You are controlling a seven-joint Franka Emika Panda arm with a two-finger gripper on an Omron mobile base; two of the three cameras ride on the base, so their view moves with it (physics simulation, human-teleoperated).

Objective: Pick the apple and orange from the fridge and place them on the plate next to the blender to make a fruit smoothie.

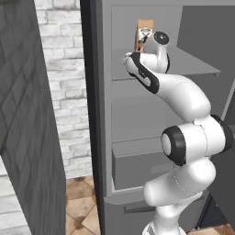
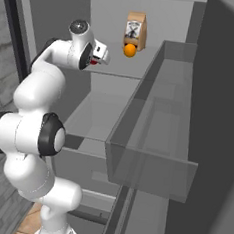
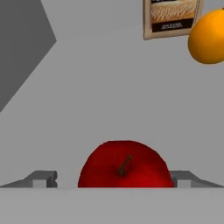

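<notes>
The fridge (image 1: 193, 64) stands open, and my arm reaches onto its upper shelf. The red apple (image 3: 125, 165) lies on that shelf between my open gripper's (image 3: 113, 180) two fingertips, one on each side with a gap to the fruit only at the left one. From the right base view, a sliver of the apple (image 2: 94, 62) shows under the gripper (image 2: 103, 57). The orange (image 3: 209, 38) rests farther back on the same shelf, seen as the orange (image 2: 129, 50) in front of a carton. The plate and the blender are out of view.
A brown carton (image 2: 135, 30) stands at the back of the shelf behind the orange. The fridge door (image 2: 218, 98) hangs open on the right with a grey door bin (image 2: 151, 147) jutting out. A brick wall (image 1: 64, 92) is to the left.
</notes>
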